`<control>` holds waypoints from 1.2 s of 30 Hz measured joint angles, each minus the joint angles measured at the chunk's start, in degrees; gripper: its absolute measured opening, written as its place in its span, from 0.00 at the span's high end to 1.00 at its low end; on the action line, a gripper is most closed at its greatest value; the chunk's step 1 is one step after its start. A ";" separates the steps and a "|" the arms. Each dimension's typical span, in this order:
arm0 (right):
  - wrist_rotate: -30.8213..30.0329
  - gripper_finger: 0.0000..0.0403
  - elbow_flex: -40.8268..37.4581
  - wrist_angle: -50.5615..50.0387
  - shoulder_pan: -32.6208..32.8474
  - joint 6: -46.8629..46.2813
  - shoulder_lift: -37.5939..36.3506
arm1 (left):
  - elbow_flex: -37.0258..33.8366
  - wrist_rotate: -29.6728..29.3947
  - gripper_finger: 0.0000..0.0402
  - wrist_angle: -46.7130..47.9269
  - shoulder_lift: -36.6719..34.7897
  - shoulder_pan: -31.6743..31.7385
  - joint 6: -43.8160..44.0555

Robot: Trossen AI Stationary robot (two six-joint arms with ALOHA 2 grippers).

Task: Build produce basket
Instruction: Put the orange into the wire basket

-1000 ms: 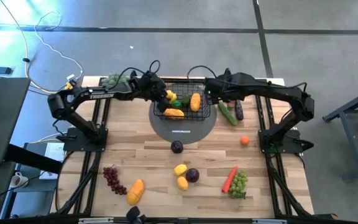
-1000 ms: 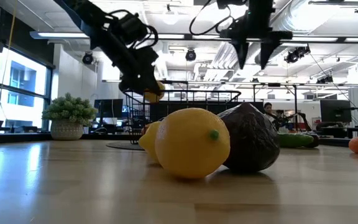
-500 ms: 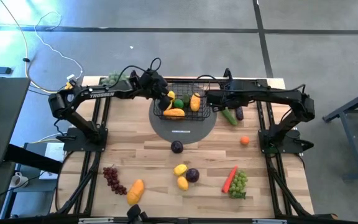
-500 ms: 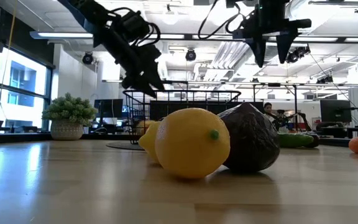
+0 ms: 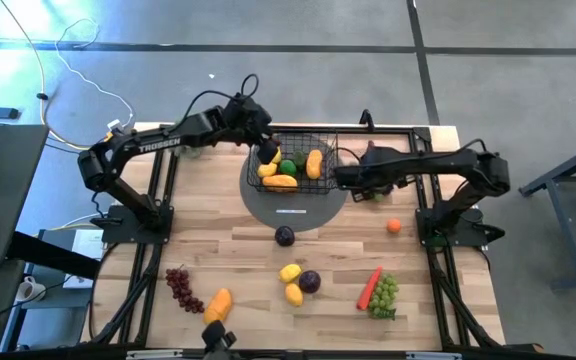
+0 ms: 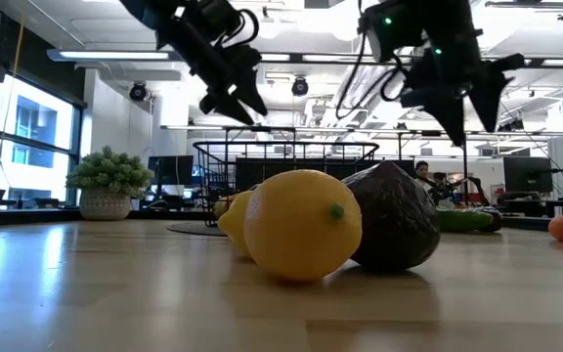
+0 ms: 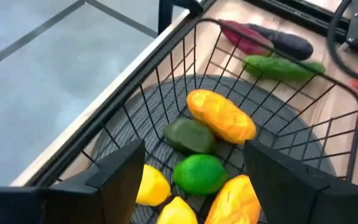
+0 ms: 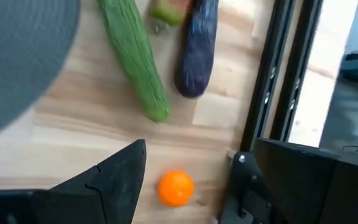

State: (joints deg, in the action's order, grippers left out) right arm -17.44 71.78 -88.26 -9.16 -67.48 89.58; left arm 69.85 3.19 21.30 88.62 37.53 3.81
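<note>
My left fingers (image 7: 191, 180) hang spread apart and empty just above the basket (image 5: 320, 187), which sits on a grey disc (image 5: 298, 213) near the far edge of the tabletop (image 5: 238, 250) and holds a mango (image 7: 221, 116), a lime (image 7: 199, 173) and lemons (image 7: 151, 185). My right fingers (image 8: 188, 177) are spread and empty too, beside the basket over the cucumber (image 8: 133, 59), the eggplant (image 8: 197, 53) and a small orange (image 8: 175, 188). More fruit, grapes (image 5: 180, 288) and a carrot (image 5: 369, 287) lie well apart from the basket toward the near edge.

A grey concrete floor (image 5: 268, 25) surrounds the wooden table (image 5: 238, 255); bright windows (image 6: 27, 137) light the room.
</note>
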 joint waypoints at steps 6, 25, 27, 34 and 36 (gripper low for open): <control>3.20 0.30 -8.10 4.17 0.70 -0.47 -6.57 | 2.63 -2.61 0.34 1.31 0.00 0.01 -0.02; 14.79 0.30 -30.36 22.87 6.66 -12.20 -25.31 | 2.76 -3.44 0.34 3.70 -1.77 -0.46 1.99; 15.46 0.30 -31.51 23.13 7.27 -12.66 -25.27 | 2.76 -3.81 0.34 3.74 -2.01 -0.50 1.99; 16.09 0.30 -34.54 24.93 8.86 -13.76 -25.18 | 2.76 -3.88 0.34 4.44 -2.08 -1.12 2.12; 15.87 0.30 -35.34 25.75 8.91 -14.46 -25.18 | 2.76 -3.89 0.34 4.67 -2.08 -1.28 2.12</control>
State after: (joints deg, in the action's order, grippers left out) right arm -1.57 36.44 -62.51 -0.25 -81.94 64.40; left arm 72.62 -0.71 25.97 86.54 36.25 5.94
